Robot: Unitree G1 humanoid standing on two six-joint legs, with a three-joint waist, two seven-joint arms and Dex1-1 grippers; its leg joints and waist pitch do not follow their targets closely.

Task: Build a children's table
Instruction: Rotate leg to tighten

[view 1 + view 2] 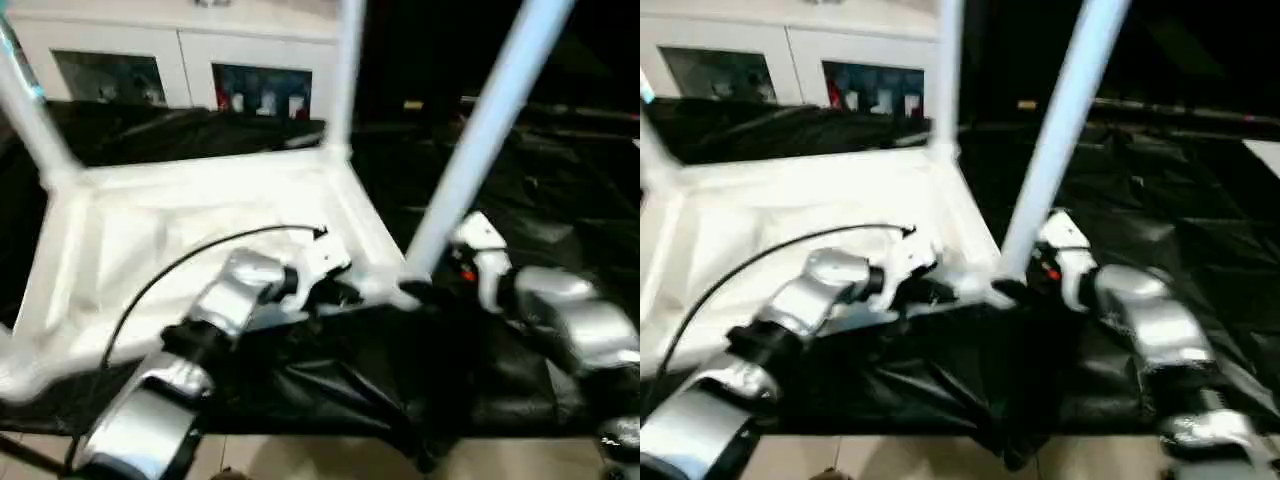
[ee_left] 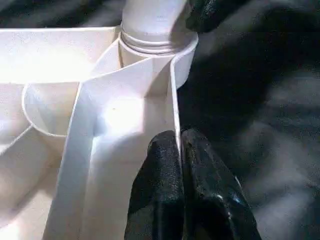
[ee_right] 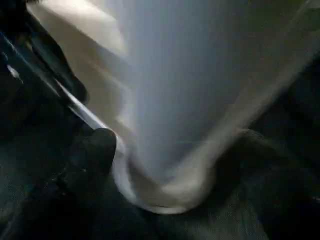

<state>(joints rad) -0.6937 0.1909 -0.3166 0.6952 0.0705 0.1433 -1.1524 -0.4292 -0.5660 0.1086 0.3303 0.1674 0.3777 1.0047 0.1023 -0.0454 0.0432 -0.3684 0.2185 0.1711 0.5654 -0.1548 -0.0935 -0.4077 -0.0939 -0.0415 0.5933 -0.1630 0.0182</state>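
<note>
Your view from the head: the white tabletop lies upside down, ribbed underside up, on the big table draped in black sheeting, reaching from that table's left edge toward its middle and close to the near edge. Four white legs stand up from its round corner sockets: one at the near-left corner, cut off by the picture's edge, one at the far-left corner, one at the far-right corner, and one at the near-right corner, which leans to the right as it rises. Your left gripper sits on the tabletop's near rim just beside the near-right socket; its two black fingers are pressed together with the thin white rim wall between them. Your right gripper is at the foot of the near-right leg, on the side away from the tabletop; one dark fingertip lies close against the socket's curved collar, but motion blur hides how wide its fingers stand, so you cannot tell. A black cable arcs over your left forearm. Beyond the draped table stands a white cabinet with glass doors.
</note>
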